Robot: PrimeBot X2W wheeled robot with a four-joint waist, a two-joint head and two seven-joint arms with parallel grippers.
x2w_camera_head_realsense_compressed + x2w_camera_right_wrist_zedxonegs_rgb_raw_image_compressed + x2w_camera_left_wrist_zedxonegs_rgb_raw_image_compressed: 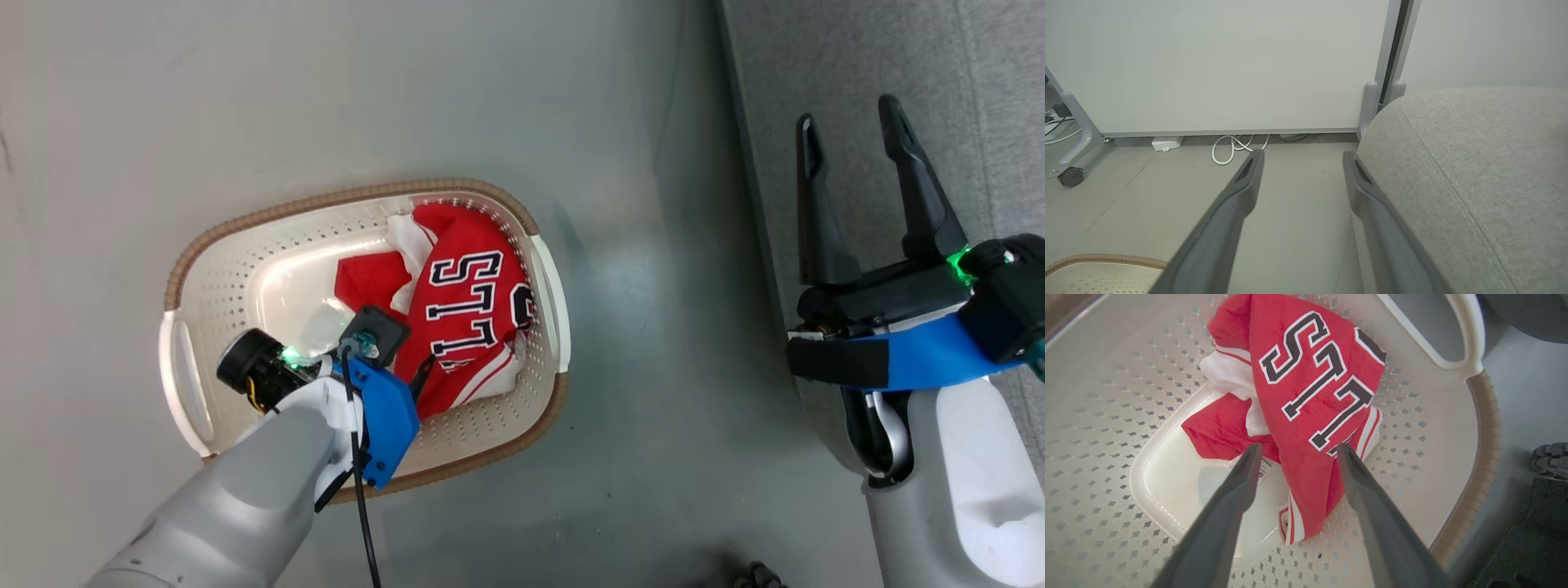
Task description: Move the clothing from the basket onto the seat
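Left tool (1298, 449) is held inside the basket (245, 220) with its fingers (1224, 510) spread wide, one on each side of a fold of the clothing (1310, 388). Nothing is clamped, and contact cannot be told. The clothing is bunched in the basket, toward the handle end nearer the seat (980, 82). The basket is set on the floor (620, 122), near the seat's edge. Right tool (849, 114) is held wide open and empty over that edge.
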